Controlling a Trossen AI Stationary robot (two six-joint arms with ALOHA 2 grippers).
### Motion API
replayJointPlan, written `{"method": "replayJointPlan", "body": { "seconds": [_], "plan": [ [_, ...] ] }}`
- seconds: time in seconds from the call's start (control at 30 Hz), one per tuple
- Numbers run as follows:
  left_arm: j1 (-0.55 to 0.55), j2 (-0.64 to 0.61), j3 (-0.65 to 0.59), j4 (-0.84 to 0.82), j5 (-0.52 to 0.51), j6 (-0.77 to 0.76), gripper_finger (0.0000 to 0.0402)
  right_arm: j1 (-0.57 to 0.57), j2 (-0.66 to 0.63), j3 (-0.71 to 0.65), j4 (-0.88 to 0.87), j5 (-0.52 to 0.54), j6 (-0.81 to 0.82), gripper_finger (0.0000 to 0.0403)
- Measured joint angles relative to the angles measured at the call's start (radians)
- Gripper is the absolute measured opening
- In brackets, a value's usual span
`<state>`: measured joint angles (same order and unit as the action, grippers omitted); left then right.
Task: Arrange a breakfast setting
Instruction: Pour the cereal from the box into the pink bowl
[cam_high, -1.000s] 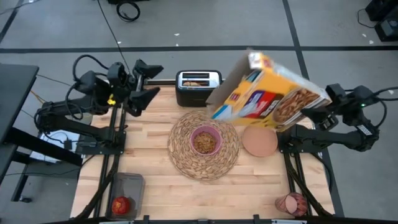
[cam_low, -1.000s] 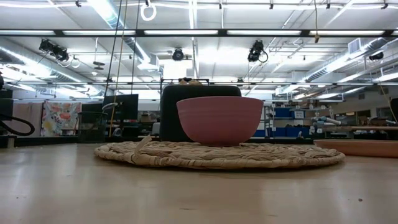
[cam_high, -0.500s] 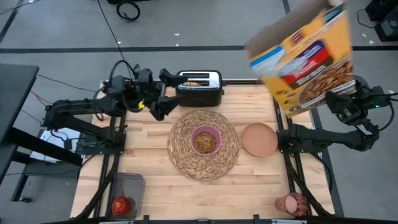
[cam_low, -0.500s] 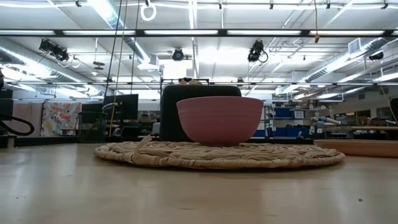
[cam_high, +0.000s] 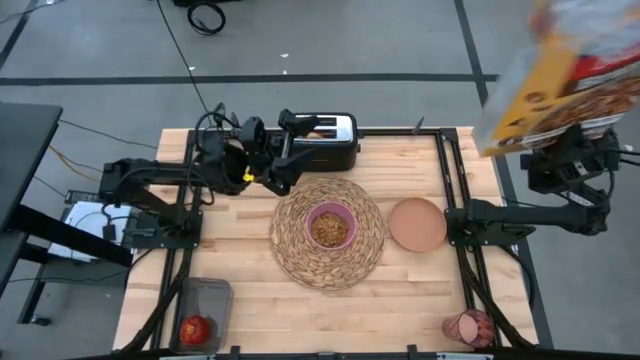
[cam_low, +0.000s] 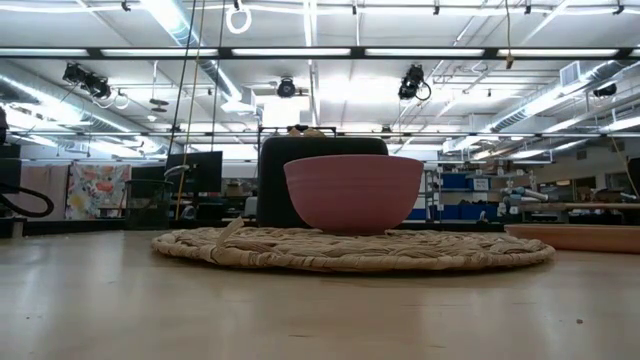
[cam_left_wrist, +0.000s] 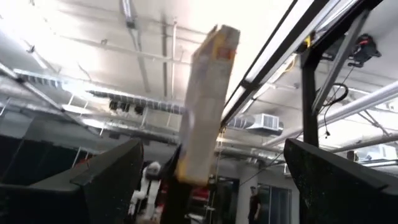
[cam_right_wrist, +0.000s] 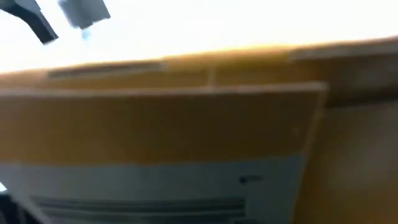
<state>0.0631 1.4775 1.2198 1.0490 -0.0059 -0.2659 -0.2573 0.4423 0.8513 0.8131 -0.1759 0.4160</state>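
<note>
The yellow cereal box (cam_high: 570, 75) is held pinched in the right pincer (cam_high: 572, 150), lifted high beyond the right edge of the surface (cam_high: 240, 250), well apart from the setting; in the right wrist view the box wall fills nearly the whole picture. The left pincer (cam_high: 292, 150) is seen with its fingers spread wide and nothing between them, just beside the left end of the black toaster (cam_high: 322, 140), where toast appears to sit in the slots. At the middle of the surface the woven straw placemat (cam_high: 290, 250) lies flat, and the small pink bowl (cam_high: 330, 226), with cereal in it, stands on its centre. The salmon-brown plate (cam_high: 417, 224) is set just to the right of the mat, empty. The red apple (cam_high: 195, 329) rests in a small tray at the near left corner, and the pink tumbler (cam_high: 468, 327) lies at the near right corner; no spoon can be made out. The cereal step is judged finished, with the box being carried away to be put down. For the left arm, a grasp at the toaster seems called for next, likely so that toast can be moved to the plate.
</note>
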Motion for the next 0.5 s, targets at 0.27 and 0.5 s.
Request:
{"method": "replayJointPlan", "body": {
  "seconds": [0.27, 0.5],
  "plan": [
    [0.001, 0.007, 0.000, -0.042, 0.008, -0.013, 0.0394, 0.000, 0.151, 0.001, 0.340, -0.023, -0.009, 0.0245],
    [-0.001, 0.016, 0.187, -0.405, -0.069, 0.034, 0.0394, 0.000, 0.278, 0.001, 0.421, 0.001, -0.019, 0.0245]
  ]
}}
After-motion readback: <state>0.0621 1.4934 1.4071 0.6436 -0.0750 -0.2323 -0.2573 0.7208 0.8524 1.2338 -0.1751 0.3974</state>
